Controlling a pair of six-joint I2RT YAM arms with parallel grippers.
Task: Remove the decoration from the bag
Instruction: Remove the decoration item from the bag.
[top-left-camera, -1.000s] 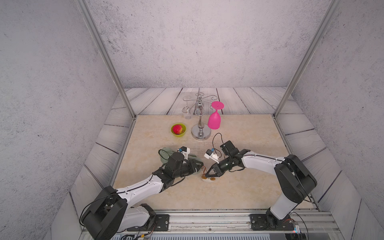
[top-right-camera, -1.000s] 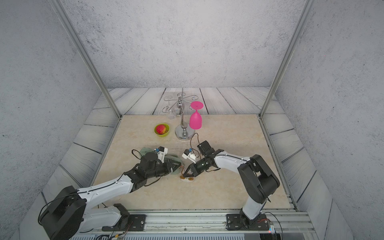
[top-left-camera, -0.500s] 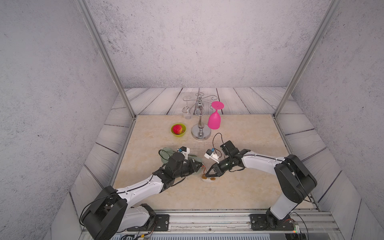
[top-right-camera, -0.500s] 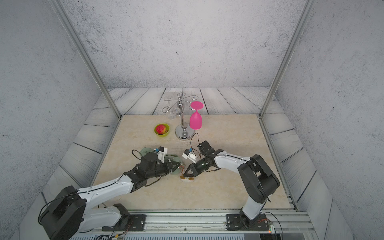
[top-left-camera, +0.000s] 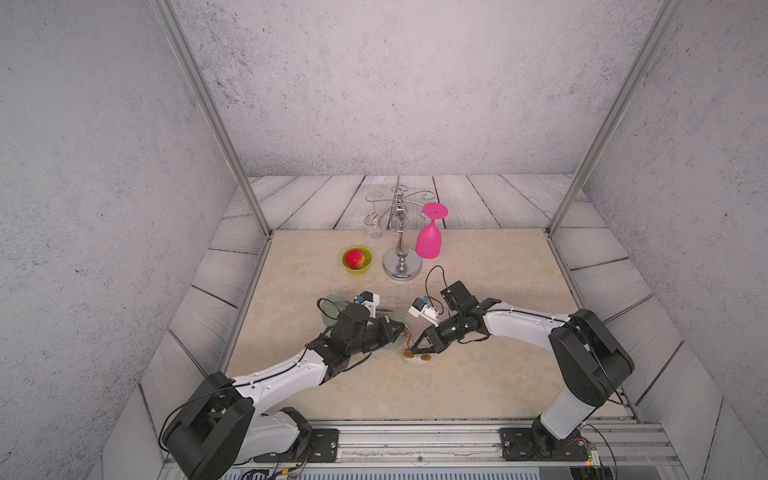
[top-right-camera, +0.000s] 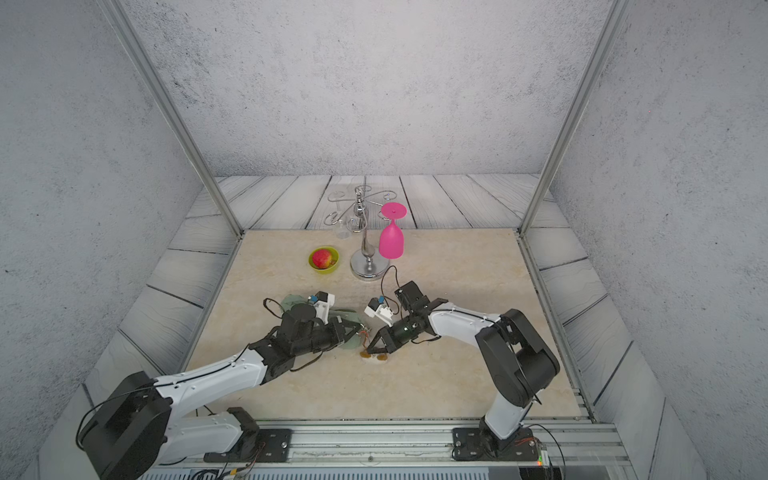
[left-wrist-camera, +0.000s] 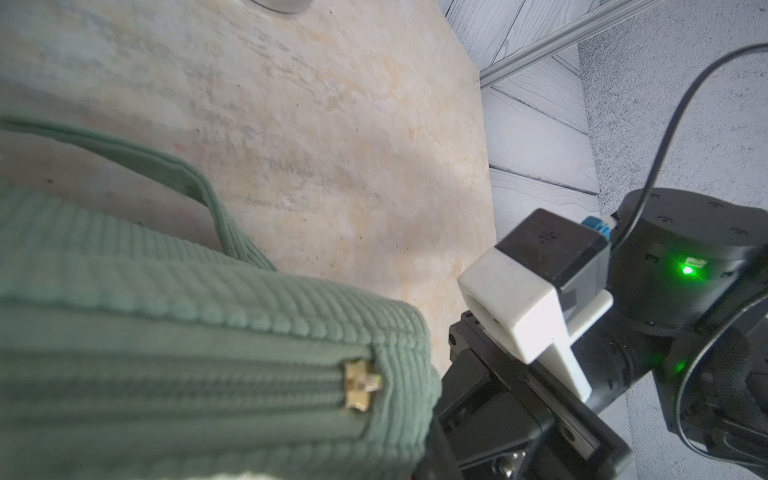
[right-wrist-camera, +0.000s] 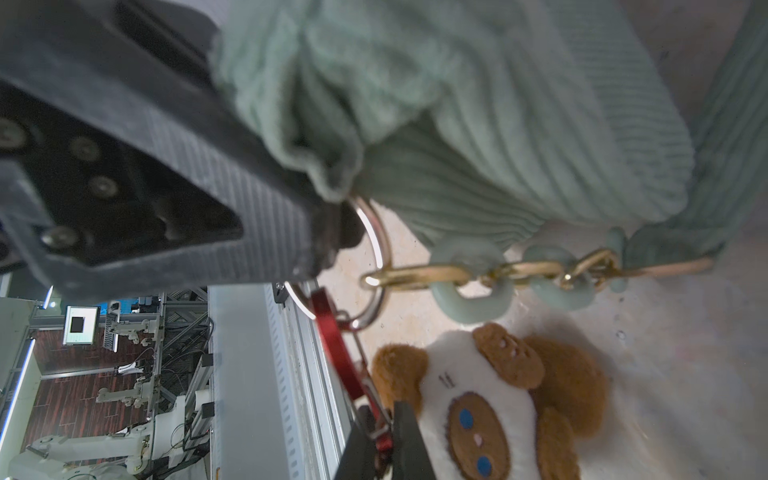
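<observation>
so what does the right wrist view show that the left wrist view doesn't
Only right wrist: the decoration, the right gripper shut on its red clasp, which hooks the metal ring, and the chain. Only left wrist: the zipper and the right arm's wrist camera. Both: the bag, green ribbed fabric, and the beige table.

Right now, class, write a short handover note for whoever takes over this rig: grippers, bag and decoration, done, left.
The left gripper is shut on the end of the bag by the ring.
The right gripper is shut on the red clasp of the decoration, which lies on the table.
Done: both grips set; clasp looks hooked through the ring.
Left: unhook it, pull the decoration away.
</observation>
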